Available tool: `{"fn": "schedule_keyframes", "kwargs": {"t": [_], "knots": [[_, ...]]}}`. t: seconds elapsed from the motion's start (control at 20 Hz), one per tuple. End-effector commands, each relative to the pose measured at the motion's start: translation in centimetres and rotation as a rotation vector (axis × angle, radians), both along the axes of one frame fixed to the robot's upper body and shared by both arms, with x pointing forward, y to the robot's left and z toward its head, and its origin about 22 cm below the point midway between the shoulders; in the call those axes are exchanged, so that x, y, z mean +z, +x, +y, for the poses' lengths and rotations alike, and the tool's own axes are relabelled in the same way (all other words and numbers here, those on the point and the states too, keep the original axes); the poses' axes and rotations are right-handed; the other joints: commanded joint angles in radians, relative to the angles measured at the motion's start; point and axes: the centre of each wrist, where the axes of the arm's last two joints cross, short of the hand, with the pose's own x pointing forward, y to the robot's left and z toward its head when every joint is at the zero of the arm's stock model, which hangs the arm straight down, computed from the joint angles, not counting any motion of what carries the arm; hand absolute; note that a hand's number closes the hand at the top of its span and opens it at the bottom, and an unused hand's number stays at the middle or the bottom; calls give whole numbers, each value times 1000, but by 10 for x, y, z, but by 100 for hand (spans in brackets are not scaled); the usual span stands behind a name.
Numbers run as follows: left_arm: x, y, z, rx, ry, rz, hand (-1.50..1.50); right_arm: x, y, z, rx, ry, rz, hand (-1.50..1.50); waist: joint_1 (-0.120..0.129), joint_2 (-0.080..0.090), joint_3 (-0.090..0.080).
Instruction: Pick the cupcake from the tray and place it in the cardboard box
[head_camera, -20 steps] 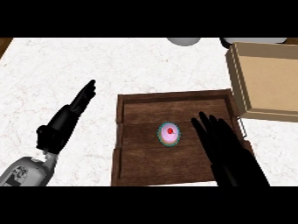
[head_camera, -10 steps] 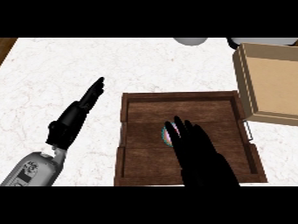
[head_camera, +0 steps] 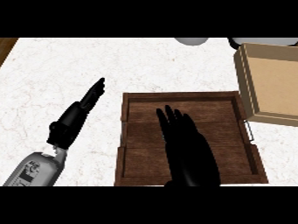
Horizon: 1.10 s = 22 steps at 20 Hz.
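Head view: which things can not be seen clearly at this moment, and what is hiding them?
- Cupcake: not visible; the right hand lies over the middle of the tray.
- Right hand's grip: fingers seen from above only, so contact beneath is unknown.
- Cardboard box: its right part is cut by the picture's edge.
- Two pale objects at the counter's far edge: cut off.

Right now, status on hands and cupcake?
Right robot hand flat over the wooden tray, fingers straight. Cupcake hidden beneath. Left robot hand open, beside tray. Cardboard box open.
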Motion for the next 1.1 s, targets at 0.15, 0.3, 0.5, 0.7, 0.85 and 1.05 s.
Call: {"fn": "schedule_keyframes", "kwargs": {"t": [0.15,0.3,0.5,0.7,0.85,1.05], "knots": [[7,-4,9,11,19,1,0,-20,9,-14,-76,-80,73,-150,-1,-1,1],[-5,0,-10,8,6,1,0,-25,25,-3,-75,-43,45,-150,-2,0,0],[1,-3,7,30,12,6,0,-17,36,2,-63,-64,12,-150,2,0,0],[0,6,-7,31,18,-14,0,-41,29,-6,-70,-91,40,-150,-2,0,1],[-1,5,-16,-3,0,-3,0,-54,24,-1,-73,-76,70,-150,-2,0,1],[9,10,-5,10,-7,19,0,-71,34,-7,-61,-93,113,-150,-1,0,1]]}}
